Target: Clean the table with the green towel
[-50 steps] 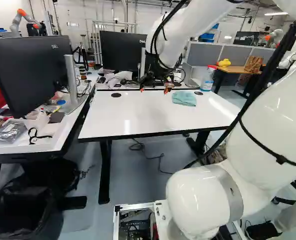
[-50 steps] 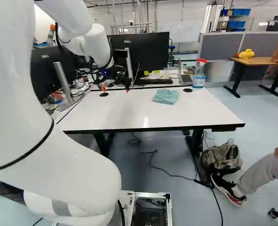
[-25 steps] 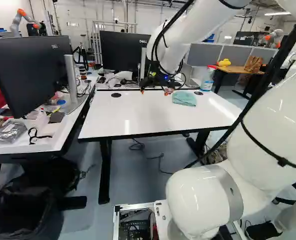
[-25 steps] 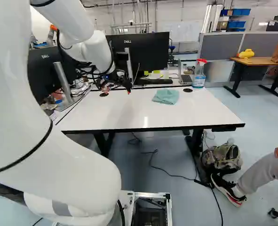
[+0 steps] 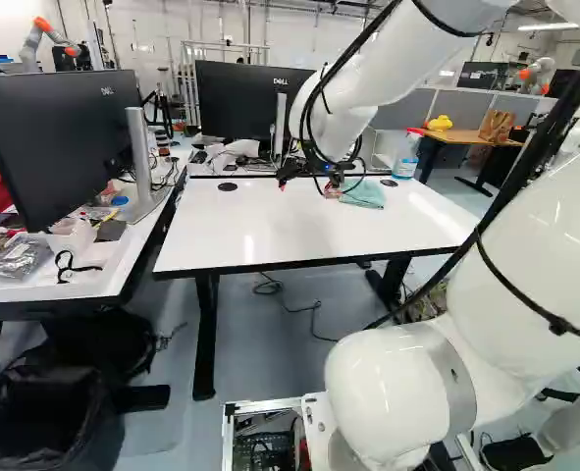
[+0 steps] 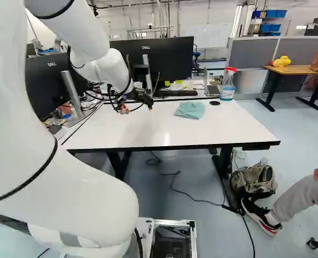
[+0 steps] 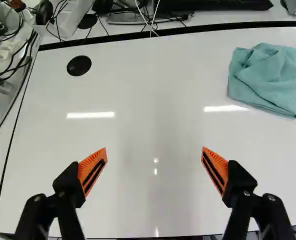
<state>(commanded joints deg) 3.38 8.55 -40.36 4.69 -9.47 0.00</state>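
- The arm (image 6: 78,32) is being held out over the far part of the white counter (image 6: 164,131), and the claw (image 5: 306,188) is being carried at its end, above the surface.
- In the wrist view the two black fingers are being kept wide apart, their orange pads (image 7: 91,171) being separated by a broad stretch of bare white top; nothing is being gripped.
- The green towel (image 7: 268,79) is being left untouched, loosely folded and rumpled, on the far part of the counter; in the wrist view it is being shown ahead of the claw and off to one side.
- In the right base view a round black cap (image 6: 214,102) is being seen near the towel, to its right; a second round cap (image 7: 79,65) is being shown well apart from it, towards the other end.
- Glare from the lights is being thrown back by the glossy top, one streak being seen just beside the towel.
- A spray bottle (image 6: 227,86) with a red head is being kept upright by the counter's far edge.
- Behind that edge a monitor (image 6: 172,59) is being held up on a stand, a black keyboard (image 6: 175,93) being set in front of it.
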